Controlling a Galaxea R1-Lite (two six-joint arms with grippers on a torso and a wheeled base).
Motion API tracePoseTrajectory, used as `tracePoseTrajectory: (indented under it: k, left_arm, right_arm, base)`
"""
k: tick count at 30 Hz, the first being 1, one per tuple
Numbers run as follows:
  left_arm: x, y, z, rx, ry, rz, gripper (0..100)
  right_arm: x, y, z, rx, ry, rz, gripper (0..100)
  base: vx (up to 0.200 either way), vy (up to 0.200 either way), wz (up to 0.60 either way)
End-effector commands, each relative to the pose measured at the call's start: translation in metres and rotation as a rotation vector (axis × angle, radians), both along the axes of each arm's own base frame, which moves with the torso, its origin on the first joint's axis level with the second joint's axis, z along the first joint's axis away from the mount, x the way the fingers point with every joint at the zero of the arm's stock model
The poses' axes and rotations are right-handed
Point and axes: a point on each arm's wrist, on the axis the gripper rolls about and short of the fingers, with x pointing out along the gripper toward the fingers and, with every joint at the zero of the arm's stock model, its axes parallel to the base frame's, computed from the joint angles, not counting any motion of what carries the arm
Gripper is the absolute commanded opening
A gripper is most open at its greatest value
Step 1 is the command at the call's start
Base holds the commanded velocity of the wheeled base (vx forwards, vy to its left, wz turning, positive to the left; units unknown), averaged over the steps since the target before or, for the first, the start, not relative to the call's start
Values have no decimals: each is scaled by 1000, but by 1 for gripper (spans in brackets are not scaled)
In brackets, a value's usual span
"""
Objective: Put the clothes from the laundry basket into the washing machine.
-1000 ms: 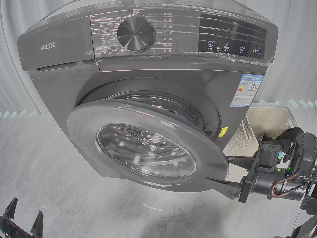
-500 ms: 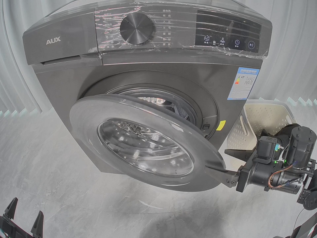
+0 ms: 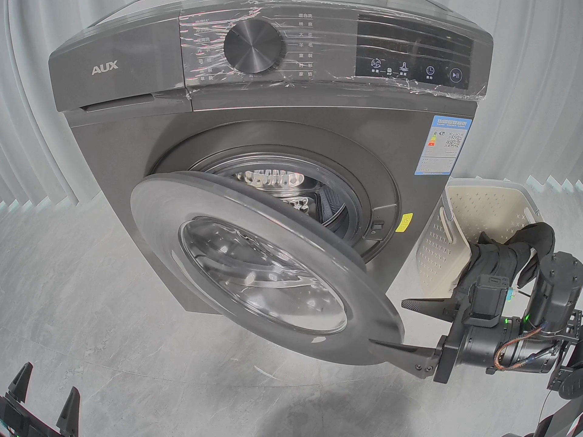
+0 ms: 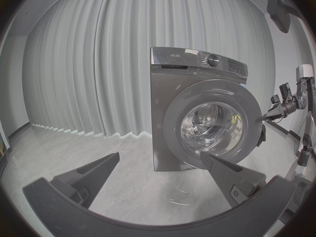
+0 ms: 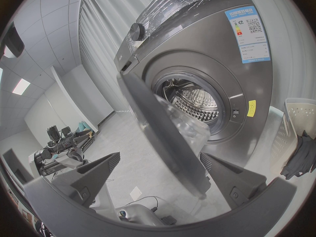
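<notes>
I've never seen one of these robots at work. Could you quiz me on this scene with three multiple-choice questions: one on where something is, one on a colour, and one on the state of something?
1. Where does the laundry basket stand relative to the washing machine?
A) on top of it
B) beside it, on the robot's right
C) inside it

2. What colour is the garment draped over the basket's rim?
A) red
B) black
C) yellow

3. How is the machine's door?
A) shut
B) partly open
C) taken off and lying on the floor

Answers:
1 B: in the head view the basket stands next to the machine's right side.
2 B: the cloth is black against the cream basket.
3 B: the door stands swung out with the drum visible behind it, and its edge lies between the fingers of the open right pincer.
</notes>
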Motion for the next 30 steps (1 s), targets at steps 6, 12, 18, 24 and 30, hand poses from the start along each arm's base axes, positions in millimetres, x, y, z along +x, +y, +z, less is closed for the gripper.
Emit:
tracePoseTrajectory:
  k: [6,12,18,24,30]
  left_arm:
    - [0,0,-5,-2,-2,-2,100]
    - [0,0,-5,-2,-2,-2,100]
    - [0,0,-5,-2,-2,0,100]
    - [0,0,-4,0,-3,0,100]
    - [0,0,-5,0,0,-2,100]
  right_arm:
    - [23,4,0,-4,-5,-52,100]
    - [20,16,-10,2,-9,-7,100]
    - [3,18,-18,-17,15,48,100]
    - [-13,9,-11,12,-4,69,100]
    - [-12,5,-3,48,-19,51,100]
  base:
    - [-67,0,0]
    - [-133,0,0]
    - [0,0,0]
    - [0,0,0]
    - [0,0,0]
